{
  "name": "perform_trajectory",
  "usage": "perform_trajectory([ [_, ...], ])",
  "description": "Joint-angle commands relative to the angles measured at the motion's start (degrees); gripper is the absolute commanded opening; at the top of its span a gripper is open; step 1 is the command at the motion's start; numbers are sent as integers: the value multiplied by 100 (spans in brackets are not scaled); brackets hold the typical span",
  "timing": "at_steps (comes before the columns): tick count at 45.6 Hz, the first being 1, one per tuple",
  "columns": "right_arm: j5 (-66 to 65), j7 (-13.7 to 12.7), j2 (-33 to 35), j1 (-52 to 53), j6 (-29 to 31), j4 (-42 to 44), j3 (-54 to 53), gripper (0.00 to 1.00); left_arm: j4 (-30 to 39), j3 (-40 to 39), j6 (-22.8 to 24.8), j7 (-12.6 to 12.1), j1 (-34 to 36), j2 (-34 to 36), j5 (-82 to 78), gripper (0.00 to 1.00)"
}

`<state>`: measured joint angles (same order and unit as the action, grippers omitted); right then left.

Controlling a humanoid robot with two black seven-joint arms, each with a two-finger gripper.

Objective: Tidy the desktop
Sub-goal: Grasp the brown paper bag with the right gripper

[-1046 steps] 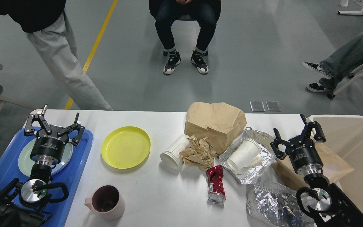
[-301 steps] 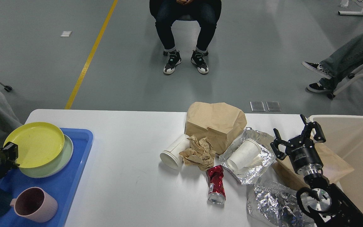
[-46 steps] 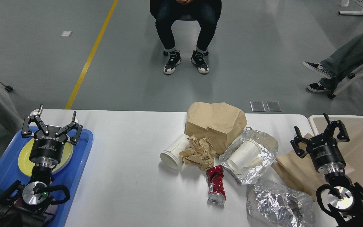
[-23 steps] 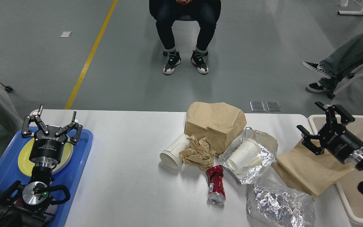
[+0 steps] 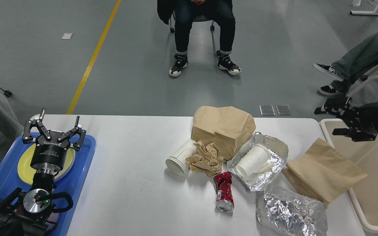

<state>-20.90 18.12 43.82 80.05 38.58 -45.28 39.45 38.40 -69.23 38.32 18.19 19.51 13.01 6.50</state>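
The white desktop [image 5: 136, 173] carries litter right of its middle: a large brown paper bag [image 5: 223, 126], a white paper cup [image 5: 178, 158] on its side, crumpled brown paper [image 5: 205, 159], a crushed red can [image 5: 224, 195], a foil sheet [image 5: 267, 177] with a second white cup [image 5: 253, 160] on it, a flat brown bag [image 5: 323, 172] and crumpled foil [image 5: 290, 213]. My left gripper [image 5: 55, 126] is open and empty above the yellow plate [image 5: 23, 165]. My right gripper [image 5: 331, 121] is open and empty, raised over the bin's far left corner, fingers pointing left.
A blue tray [image 5: 77, 170] at the left edge holds the stacked plates. A beige bin [image 5: 372, 186] stands off the desktop's right edge; the flat bag overhangs it. A seated person's legs [image 5: 205, 32] are behind the table, another person's legs [image 5: 356, 62] at the far right.
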Motion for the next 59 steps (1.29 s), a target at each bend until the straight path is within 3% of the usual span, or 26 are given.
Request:
perform_trajectory([
  [1, 24, -1, -760, 1414, 106, -437, 2538, 100, 1, -2, 0, 0, 0, 0, 0, 96],
  [7, -46, -150, -1297, 2329, 439, -1263, 3393, 100, 1, -2, 0, 0, 0, 0, 0, 96],
  [10, -29, -492, -1613, 2821, 799, -1640, 3639, 100, 1, -2, 0, 0, 0, 0, 0, 96],
  [16, 6, -1336, -1790, 3911, 897, -2835, 3692, 100, 1, -2, 0, 0, 0, 0, 0, 96],
  [26, 94, -2163, -2124, 5713, 836, -4620, 3623, 100, 1, -2, 0, 0, 0, 0, 0, 96],
  [32, 551, -2286, -2150, 6154, 625, -5034, 3596, 100, 1, -2, 0, 0, 0, 0, 0, 96],
  [40, 631, -2743, -2071, 6154, 256, -5069, 3710, 100, 1, -2, 9, 0, 0, 0, 0, 96],
  [59, 569, -2752, -2062, 5838, -87, -4973, 3490, 100, 1, -2, 9, 0, 0, 0, 0, 96],
])
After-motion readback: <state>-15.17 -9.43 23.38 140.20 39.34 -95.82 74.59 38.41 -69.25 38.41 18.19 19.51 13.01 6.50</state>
